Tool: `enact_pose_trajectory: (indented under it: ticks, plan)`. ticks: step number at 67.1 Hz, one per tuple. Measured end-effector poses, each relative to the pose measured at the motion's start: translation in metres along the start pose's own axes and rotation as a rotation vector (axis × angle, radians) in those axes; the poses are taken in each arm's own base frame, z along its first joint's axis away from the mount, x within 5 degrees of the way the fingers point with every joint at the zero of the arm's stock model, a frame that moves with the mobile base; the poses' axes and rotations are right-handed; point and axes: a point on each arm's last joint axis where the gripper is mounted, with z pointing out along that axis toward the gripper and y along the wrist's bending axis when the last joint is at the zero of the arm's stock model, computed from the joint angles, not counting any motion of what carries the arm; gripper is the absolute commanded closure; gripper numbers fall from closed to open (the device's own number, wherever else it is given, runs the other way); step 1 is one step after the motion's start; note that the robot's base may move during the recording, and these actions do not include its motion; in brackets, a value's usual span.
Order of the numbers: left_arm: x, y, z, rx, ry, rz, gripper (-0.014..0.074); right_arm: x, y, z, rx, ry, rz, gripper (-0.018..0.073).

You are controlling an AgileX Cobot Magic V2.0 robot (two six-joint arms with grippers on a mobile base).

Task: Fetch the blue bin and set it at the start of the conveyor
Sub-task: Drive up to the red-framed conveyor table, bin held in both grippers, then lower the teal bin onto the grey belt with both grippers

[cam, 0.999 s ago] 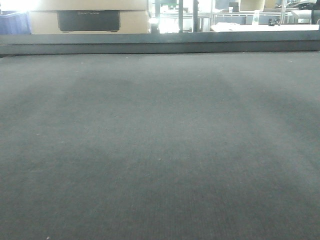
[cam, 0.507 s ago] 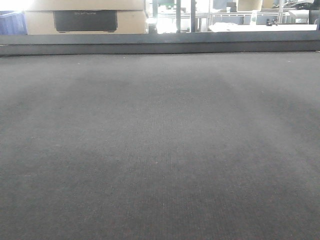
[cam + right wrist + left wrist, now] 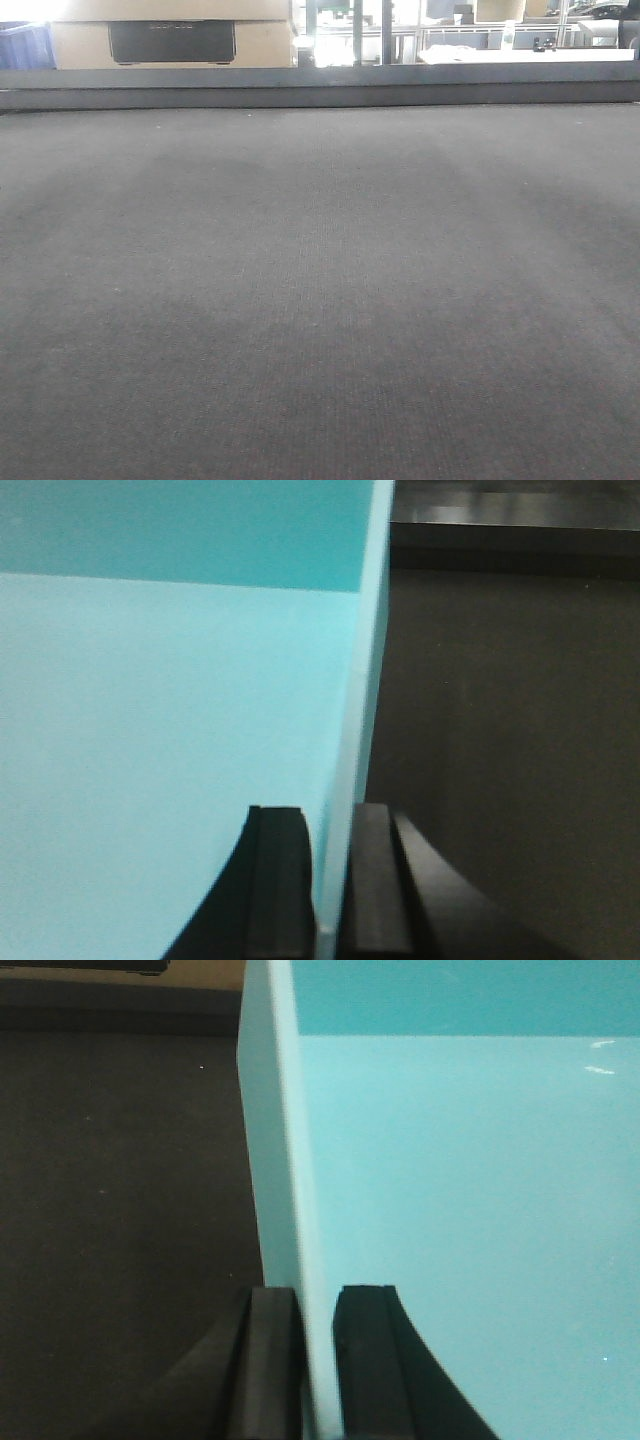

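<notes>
The left gripper is clamped on one side wall of the blue bin, one dark pad inside the tub and one outside, with the thin pale wall rising between them from 6 o'clock towards 12. The right gripper pinches the opposite wall in the same way. This mirrored two-arm hold makes sense for a wide, smooth tub: a pinch on each side keeps it level and stops it swinging, which a single grip on one wall probably would not. In the left wrist view the turquoise interior fills the 3 o'clock side and the dark woven belt lies at 9 o'clock; in the right wrist view this is reversed. So the bin is over the conveyor start, between the two arms. Whether its base is touching the belt or hanging just above cannot be told, since the bottom edge is hidden. The front view shows only bare belt running to a grey rail at 12 o'clock, so the bin appears to sit nearer the robot, below that camera's view.
</notes>
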Motion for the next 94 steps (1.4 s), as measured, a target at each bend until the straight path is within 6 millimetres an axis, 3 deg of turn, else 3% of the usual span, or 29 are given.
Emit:
enact_pose_trajectory:
  ticks: [32, 45, 57, 72, 83, 94]
  plan:
    - [0.0, -0.001, 0.0, 0.009, 0.002, -0.009, 0.0707, 0.001, 0.001, 0.0, -0.012, 0.016, 0.011, 0.0711]
    - [0.021, 0.001, 0.003, -0.006, 0.189, -0.025, 0.0707, 0.018, 0.004, -0.002, -0.04, 0.19, 0.039, 0.0711]
    - [0.066, 0.006, 0.029, -0.022, 0.35, -0.034, 0.0707, 0.045, -0.001, 0.015, -0.035, 0.318, 0.059, 0.0711]
    - [0.12, 0.013, 0.062, -0.023, 0.363, -0.04, 0.0707, 0.116, -0.017, 0.063, 0.002, 0.404, 0.124, 0.0711]
    - [0.145, 0.017, 0.075, -0.026, 0.364, -0.042, 0.0707, 0.157, -0.025, 0.082, 0.026, 0.4, 0.163, 0.0711]
    - [0.16, 0.02, 0.092, -0.035, 0.406, -0.039, 0.0706, 0.173, -0.029, 0.096, 0.041, 0.413, 0.178, 0.0695]
